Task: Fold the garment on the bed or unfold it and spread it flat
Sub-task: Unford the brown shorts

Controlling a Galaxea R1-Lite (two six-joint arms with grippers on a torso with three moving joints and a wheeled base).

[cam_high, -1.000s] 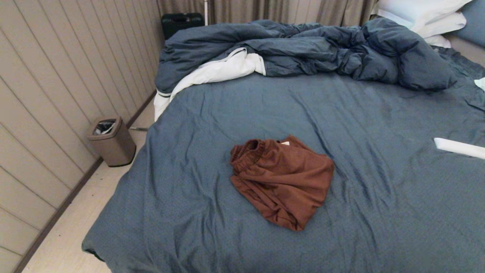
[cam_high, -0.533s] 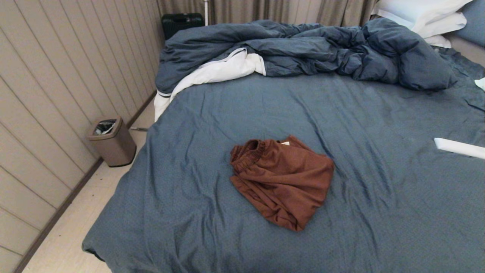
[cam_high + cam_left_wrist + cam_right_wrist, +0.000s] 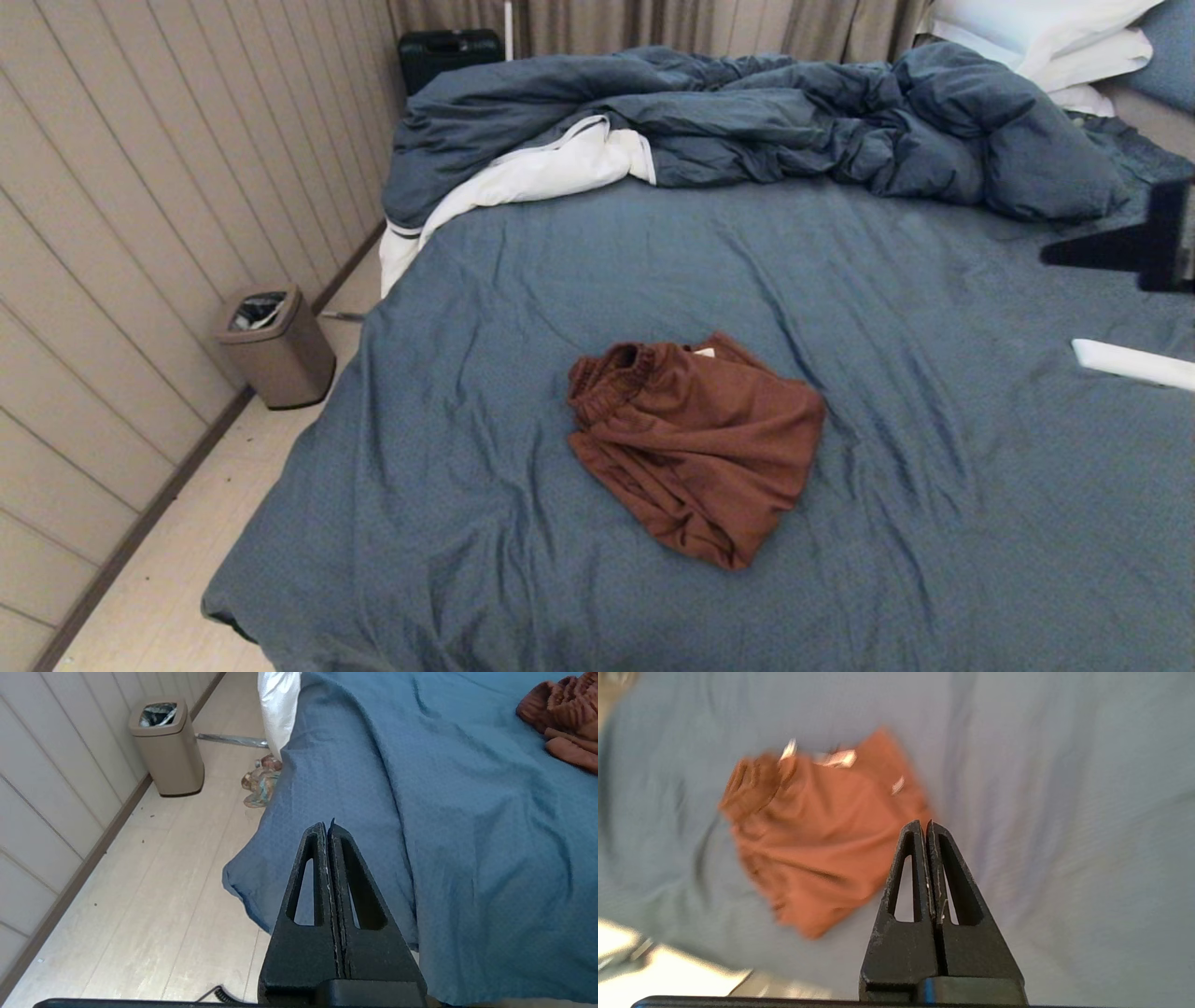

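Since half a sec ago the right gripper (image 3: 1134,250) has come into the head view at the bed's right edge, a dark shape up over the sheet; nothing else shifted, garment incl.

Garment (image 3: 695,448) lies bunched roughly mid-bed, nearer the foot edge than the head end, gathered waistband (image 3: 607,373) pointing toward the left edge, a bit of white showing at its far rim. It's a crumpled heap, layers overlapping, no hem or corner clearly separated.

Right gripper (image 3: 924,830): jaws pressed together, holding nothing, hovering above the sheet well to the right of the garment per the head cam, not touching. Left gripper (image 3: 326,828): jaws also closed and empty, parked over the bed's near-left corner, well apart from the garment, which only peeks in at the wrist view's edge.

Risks, my read:
- Coming down w/ jaws shut, it'd just poke or shove the heap, not pinch it; needs opening first.
- Layers stacked, so a pinch may take both leg layers or the sheet (image 3: 934,523) under it, and a lift would drag the bed cover too.
- Grabbing mid-cloth rather than waistband or hem likely bunches it worse.
- White strip (image 3: 1134,364) near the right edge sits under the right arm's path; could get swept.
- Duvet (image 3: 747,121) at the far end is well clear.
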